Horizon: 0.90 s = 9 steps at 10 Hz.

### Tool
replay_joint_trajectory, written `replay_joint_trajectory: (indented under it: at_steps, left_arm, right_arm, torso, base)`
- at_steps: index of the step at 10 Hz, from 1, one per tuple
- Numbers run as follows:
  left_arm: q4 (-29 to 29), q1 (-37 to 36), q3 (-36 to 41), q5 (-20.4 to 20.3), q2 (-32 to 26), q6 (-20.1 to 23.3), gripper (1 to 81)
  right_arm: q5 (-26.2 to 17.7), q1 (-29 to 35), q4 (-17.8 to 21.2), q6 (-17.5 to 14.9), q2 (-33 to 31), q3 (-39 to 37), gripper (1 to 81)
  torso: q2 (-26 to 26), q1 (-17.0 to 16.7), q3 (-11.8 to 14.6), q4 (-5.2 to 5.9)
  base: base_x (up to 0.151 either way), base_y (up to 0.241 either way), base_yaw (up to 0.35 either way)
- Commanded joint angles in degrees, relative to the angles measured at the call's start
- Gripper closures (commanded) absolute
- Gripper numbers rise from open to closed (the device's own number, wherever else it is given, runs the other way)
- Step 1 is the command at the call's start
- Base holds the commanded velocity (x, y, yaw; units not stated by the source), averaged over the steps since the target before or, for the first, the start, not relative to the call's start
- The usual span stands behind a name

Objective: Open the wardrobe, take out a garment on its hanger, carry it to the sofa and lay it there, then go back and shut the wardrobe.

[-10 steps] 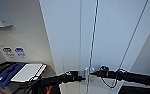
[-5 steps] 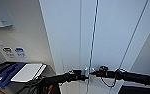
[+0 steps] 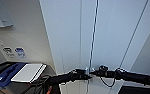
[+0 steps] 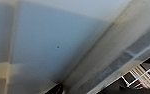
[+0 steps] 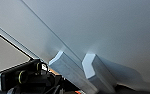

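Note:
The wardrobe stands right in front of me, its two plain white doors meeting at a thin dark seam. Two small pale handles sit either side of that seam. My left gripper reaches in from the left to the left handle. My right gripper comes from the right to the right handle. In the right wrist view both handles show large, one beside the other, with the left gripper's dark body next to them. The left wrist view looks along the white door face.
A pale wall with small sockets and labels lies left of the wardrobe. Below it a white flat board rests on dark and blue things. A grey shelf hangs at upper left.

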Motion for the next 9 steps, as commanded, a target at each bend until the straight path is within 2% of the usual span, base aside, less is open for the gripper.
replay_joint_trajectory:
  at_steps: [1, 4, 7, 9]
  left_arm:
    - [2.3, -9.3, -2.0, -0.8, 6.0, 0.5, 1.0]
    - [2.5, -9.1, 3.5, -0.8, 6.1, 0.4, 1.0]
    - [2.4, -6.9, 21.9, -0.7, -2.4, 0.2, 1.0]
    - [2.3, -4.7, 32.0, -0.8, -9.2, 0.2, 1.0]
  right_arm:
    - [-0.2, 8.4, 1.0, 0.4, 2.3, 2.6, 1.0]
    - [-0.2, 6.9, 0.2, 0.4, 2.4, 5.3, 1.0]
    - [-0.2, 2.6, -2.4, 0.3, 1.1, 10.9, 1.0]
    - [-0.2, -0.7, -5.9, 0.3, -0.1, 15.9, 1.0]
  torso:
    - [0.0, 0.0, 0.0, 0.00]
    - [0.0, -0.1, 0.0, 0.00]
    - [0.0, -0.2, 0.0, 0.00]
    - [0.0, -0.1, 0.0, 0.00]
  base:
    - [0.000, 0.000, 0.000]
    - [0.000, 0.000, 0.000]
    - [0.000, 0.000, 0.000]
    - [0.000, 0.000, 0.000]
